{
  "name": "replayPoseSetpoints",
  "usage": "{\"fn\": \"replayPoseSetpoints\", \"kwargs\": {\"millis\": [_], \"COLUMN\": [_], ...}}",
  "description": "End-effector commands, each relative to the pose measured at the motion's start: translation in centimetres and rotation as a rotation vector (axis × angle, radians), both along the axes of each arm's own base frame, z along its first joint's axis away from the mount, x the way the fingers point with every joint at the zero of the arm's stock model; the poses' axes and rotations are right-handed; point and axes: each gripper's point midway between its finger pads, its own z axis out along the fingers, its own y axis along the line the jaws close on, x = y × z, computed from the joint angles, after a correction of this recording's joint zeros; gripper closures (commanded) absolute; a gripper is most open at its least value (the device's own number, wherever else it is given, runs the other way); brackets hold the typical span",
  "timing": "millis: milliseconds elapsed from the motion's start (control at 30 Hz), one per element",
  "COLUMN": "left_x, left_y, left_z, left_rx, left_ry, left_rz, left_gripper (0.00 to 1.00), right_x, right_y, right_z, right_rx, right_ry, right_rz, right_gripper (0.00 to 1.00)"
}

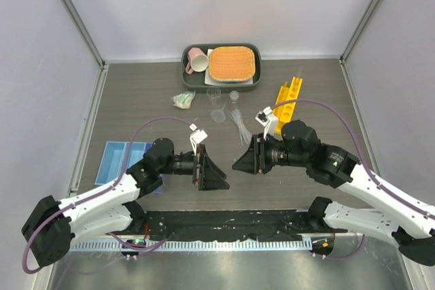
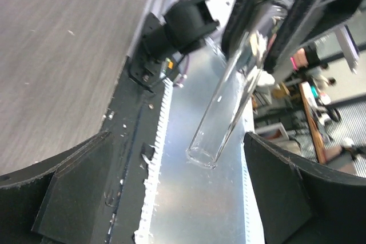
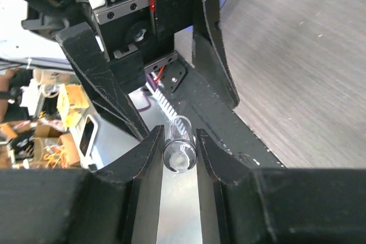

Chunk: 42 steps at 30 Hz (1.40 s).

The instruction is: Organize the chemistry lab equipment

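My right gripper is shut on a thin clear glass tube and holds it level above the table's near middle. The tube's open end reaches between the jaws of my left gripper, which is open and faces the right one. The left fingers stand apart on either side of the tube without touching it. The yellow holed rack lies at the back right. The blue tray sits at the left. Small beakers, a funnel and pipettes lie mid-table.
A dark tray at the back holds the pink mug and the orange woven mat. A small greenish packet lies left of the beakers. A black strip and metal edge run along the near side.
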Motion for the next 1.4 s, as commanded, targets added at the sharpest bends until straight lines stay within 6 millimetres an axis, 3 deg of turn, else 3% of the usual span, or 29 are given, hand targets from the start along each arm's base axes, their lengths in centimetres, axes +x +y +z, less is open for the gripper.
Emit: {"fn": "replayPoseSetpoints", "kwargs": {"millis": [0,33,100,167,300,567,833,900,1033,1233,1267,1367], "left_x": [2.8,3.0,4.6,5.6,5.5,4.7,3.9,3.8,3.5,3.2,3.1,2.9], "left_y": [0.8,1.2,2.0,3.5,4.9,5.4,5.2,5.2,5.3,5.4,5.4,5.3], "left_z": [-0.1,-0.9,-0.5,-1.9,-3.2,-5.4,-6.5,-6.7,-7.6,-8.0,-8.0,-7.7], "left_rx": [0.12,0.162,0.196,0.292,0.376,0.38,0.361,0.361,0.383,0.38,0.377,0.362], "left_ry": [-0.031,-0.007,-0.033,-0.009,0.017,0.061,0.095,0.091,0.097,0.099,0.098,0.096], "left_rz": [0.176,0.211,0.323,0.419,0.463,0.464,0.435,0.43,0.412,0.402,0.399,0.389], "left_gripper": [0.0,0.0,0.0,0.0,0.0,0.0,0.0,0.0,0.0,0.0,0.0,0.0], "right_x": [2.5,3.4,4.3,6.1,8.9,15.8,24.6,26.4,30.2,33.8,34.5,35.9], "right_y": [-1.5,-2.3,-3.2,-4.1,-5.2,-7.2,-12.4,-13.1,-12.8,-12.7,-12.6,-13.4], "right_z": [2.6,1.8,2.4,2.6,1.9,2.0,0.6,1.4,1.5,0.7,-0.5,-1.1], "right_rx": [-0.065,-0.129,-0.177,-0.232,-0.348,-0.473,-0.547,-0.549,-0.561,-0.613,-0.641,-0.68], "right_ry": [-0.135,-0.141,-0.181,-0.228,-0.273,-0.29,-0.214,-0.233,-0.22,-0.227,-0.212,-0.216], "right_rz": [-0.113,-0.166,-0.205,-0.295,-0.404,-0.588,-0.828,-0.897,-0.938,-0.984,-0.983,-1.028], "right_gripper": [0.91,0.91,0.92,0.93,0.94,0.96,0.97,0.97,0.97,0.98,0.98,0.98]}}
